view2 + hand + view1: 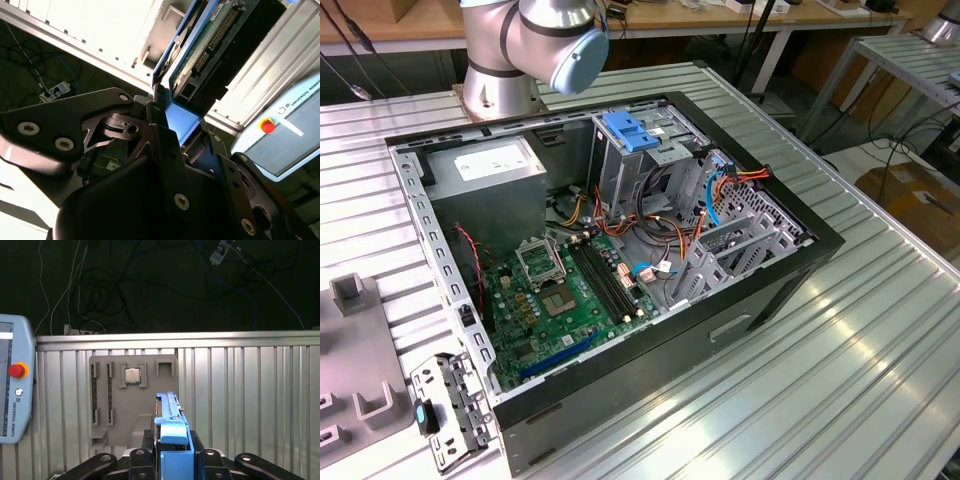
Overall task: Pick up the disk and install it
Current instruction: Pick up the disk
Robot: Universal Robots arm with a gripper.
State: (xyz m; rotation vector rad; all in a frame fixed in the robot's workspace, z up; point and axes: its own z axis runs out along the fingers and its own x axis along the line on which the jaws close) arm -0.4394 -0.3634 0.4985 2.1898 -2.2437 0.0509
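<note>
Right, your gripper (pixel 173 455) is pinching the disk (pixel 169 412) by its blue carrier edge, with a finger pressed against each side. In the first wrist view the disk stands on edge over the ribbed metal table (pixel 250 405) and a grey parts tray (pixel 132 400). In the exterior view, the open computer case (pixel 620 385) sits mid-frame, with the arm's base (pixel 500 75) at upper left.
</note>
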